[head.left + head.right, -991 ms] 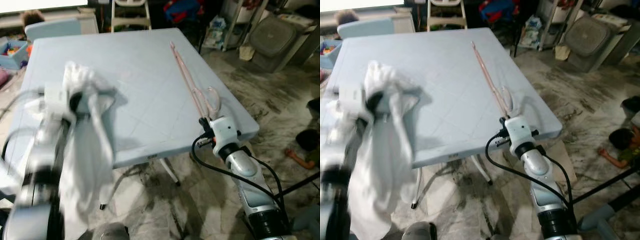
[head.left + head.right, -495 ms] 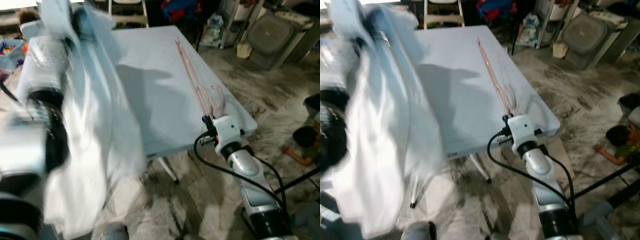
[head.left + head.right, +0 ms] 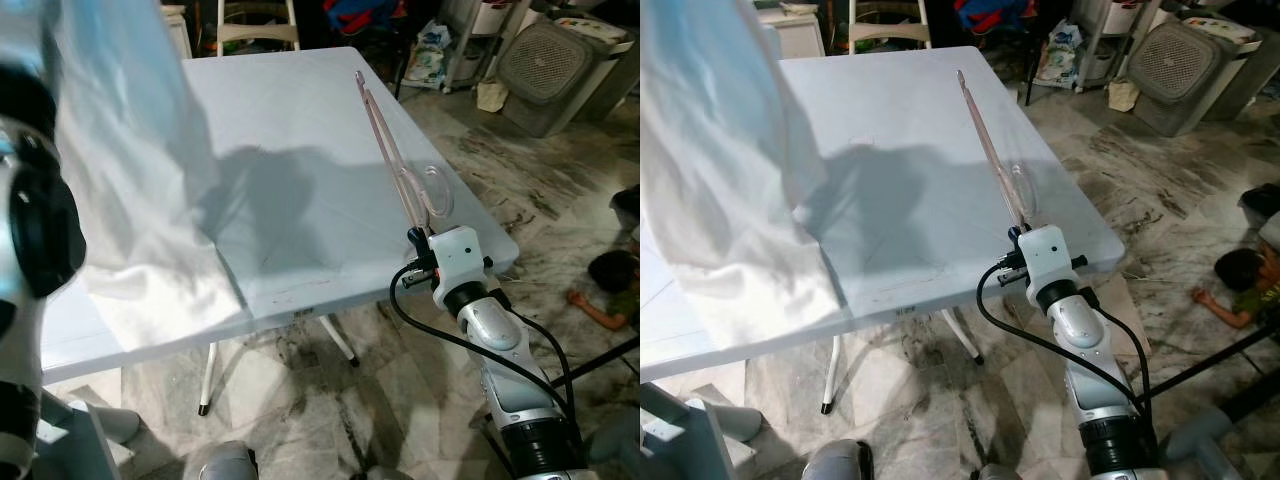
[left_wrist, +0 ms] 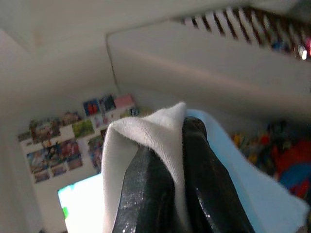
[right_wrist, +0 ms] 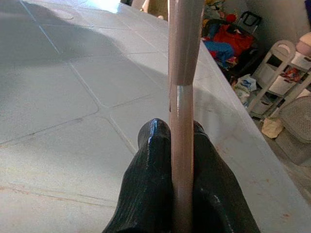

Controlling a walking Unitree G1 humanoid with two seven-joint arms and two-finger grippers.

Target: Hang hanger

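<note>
A thin pink hanger (image 3: pixel 392 150) lies along the right side of the pale blue table (image 3: pixel 290 110), its hook (image 3: pixel 437 190) near the front right corner. My right gripper (image 5: pixel 172 131) is shut on the hanger's rod (image 5: pixel 181 58) at that corner, fingertips just showing beyond the white wrist (image 3: pixel 447 255) in the eye views. A white garment (image 3: pixel 140 180) hangs from high on the left and drapes onto the table just inside its front left edge. My left gripper (image 4: pixel 180 141) is shut on a fold of this white cloth (image 4: pixel 141 131), raised high with the ceiling behind it.
A white chair (image 3: pixel 258 25) stands behind the table. Right of it are a shelf rack (image 3: pixel 470 40) and a grey basket (image 3: pixel 560 60). A person (image 3: pixel 610 285) lies on the marble floor at the right. The table's folding legs (image 3: pixel 335 340) stand under the front edge.
My left arm has lifted the white garment from in front of the table to high on the left, casting a shadow on the tabletop. The right gripper stays on the hanger.
</note>
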